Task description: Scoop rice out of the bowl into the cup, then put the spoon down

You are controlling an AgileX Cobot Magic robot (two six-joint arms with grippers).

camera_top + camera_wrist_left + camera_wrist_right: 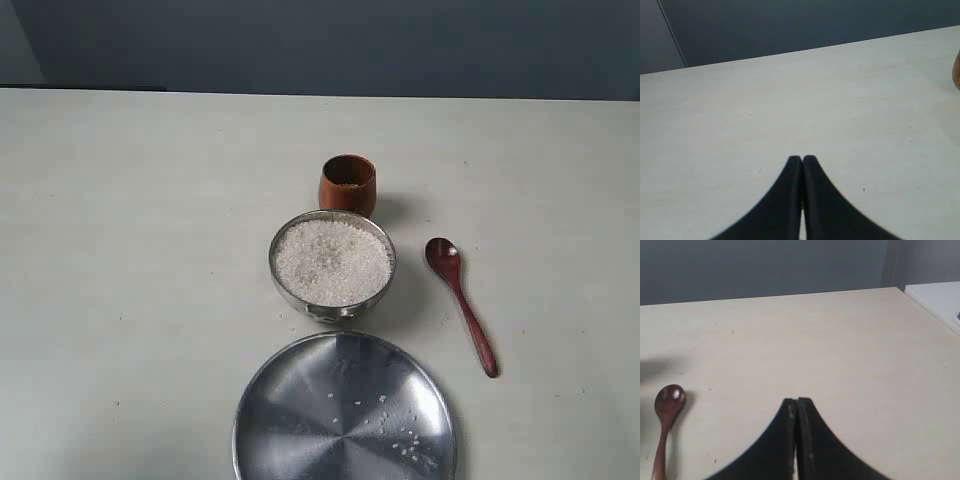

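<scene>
Exterior view: spoon (462, 305) lies untouched at 3 o'clock from the bowl (325, 310); scooping hasn't begun. My left claw (802, 159) and right claw (797, 402) are closed, empty; the right must open to take it.

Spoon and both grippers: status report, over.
Left gripper shut, empty; right gripper shut, empty. Spoon flat on table right of bowl, untouched. Rice heaped in bowl, cup behind it. Nothing blocking the spoon.

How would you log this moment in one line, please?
spoon: on table; rice: in bowl; cup: upright; left hand: shut; right hand: shut
</scene>
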